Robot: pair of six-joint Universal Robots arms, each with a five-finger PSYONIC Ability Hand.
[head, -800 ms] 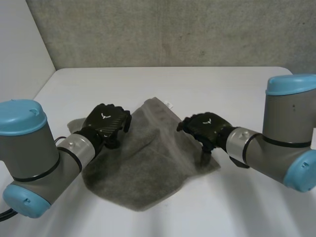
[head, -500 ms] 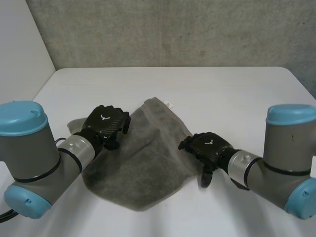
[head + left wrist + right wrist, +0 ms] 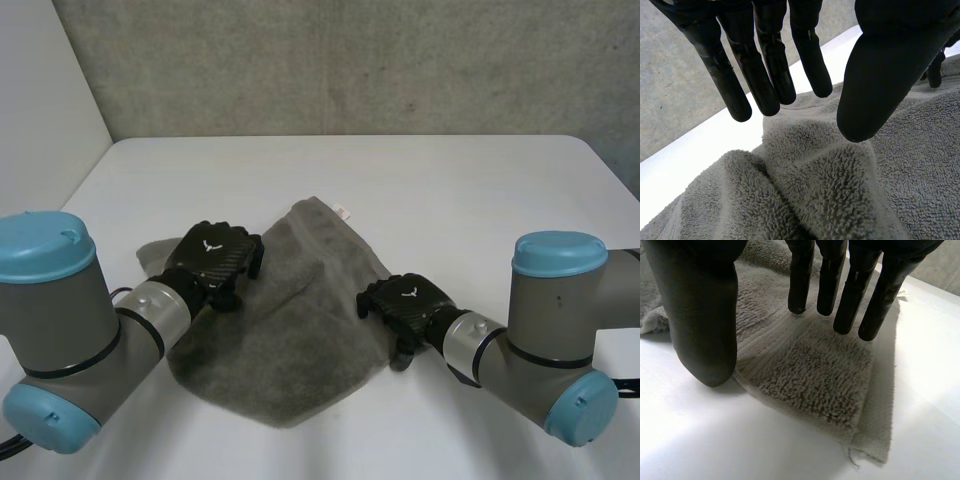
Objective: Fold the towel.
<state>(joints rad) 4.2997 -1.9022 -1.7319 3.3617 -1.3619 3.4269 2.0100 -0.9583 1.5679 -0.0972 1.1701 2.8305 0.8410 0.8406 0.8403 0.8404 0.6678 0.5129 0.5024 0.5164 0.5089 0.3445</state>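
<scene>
On table [image 3: 400, 170], towel [image 3: 290, 340] under left hand [image 3: 212, 257], right hand [image 3: 400, 300].

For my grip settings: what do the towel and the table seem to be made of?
The towel looks like grey terry cloth, matte: looped pile, flat woven band near its edge. The table looks smooth, white, hard, perhaps laminate: it shows soft reflections.

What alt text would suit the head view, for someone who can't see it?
A rumpled grey towel lies on a white table, the robot's left hand over its left side, the right hand at its right edge.
</scene>
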